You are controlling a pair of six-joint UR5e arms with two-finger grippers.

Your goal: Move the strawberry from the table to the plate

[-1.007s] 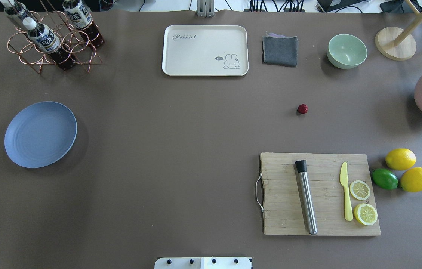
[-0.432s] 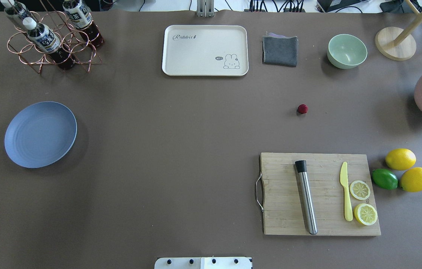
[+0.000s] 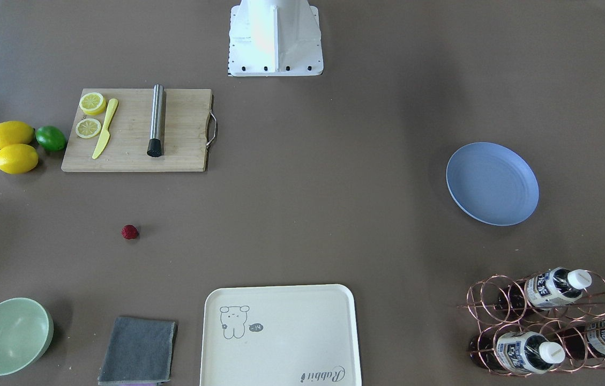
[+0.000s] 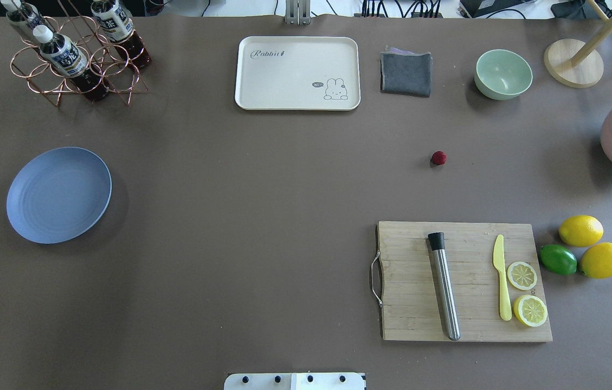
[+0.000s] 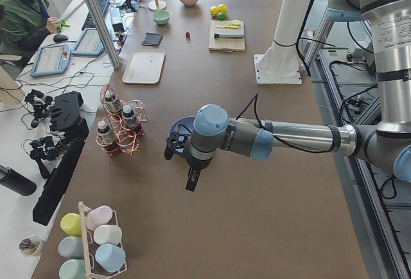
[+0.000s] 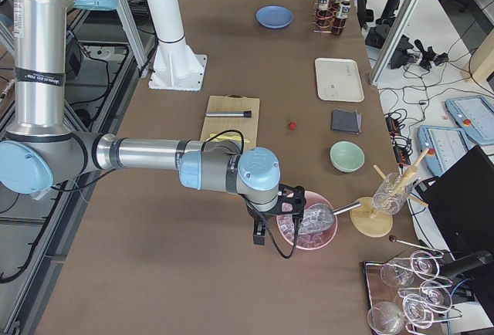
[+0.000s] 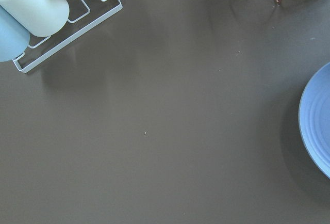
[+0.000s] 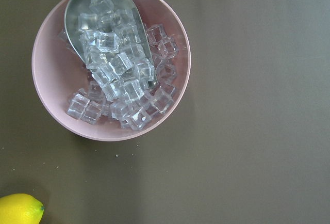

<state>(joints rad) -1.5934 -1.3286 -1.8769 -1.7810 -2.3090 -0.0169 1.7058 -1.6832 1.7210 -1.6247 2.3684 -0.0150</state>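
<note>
The strawberry (image 4: 438, 158) is a tiny dark-red berry lying alone on the brown table (image 4: 262, 189), right of centre, also seen in the front-facing view (image 3: 129, 231). The light-blue plate (image 4: 58, 195) sits empty at the far left. Neither gripper appears in the overhead or front-facing views. In the exterior left view my left gripper (image 5: 191, 179) hangs beside the plate (image 5: 182, 125). In the exterior right view my right gripper (image 6: 260, 235) hovers by a pink bowl, far from the strawberry (image 6: 292, 126). Both are open.
A wooden cutting board (image 4: 463, 281) holds a steel muddler, a yellow knife and lemon slices; lemons (image 4: 580, 230) and a lime lie beside it. A cream tray (image 4: 297, 73), grey cloth, green bowl (image 4: 503, 74) and bottle rack (image 4: 75, 54) line the far edge. The pink bowl (image 8: 111, 61) holds ice.
</note>
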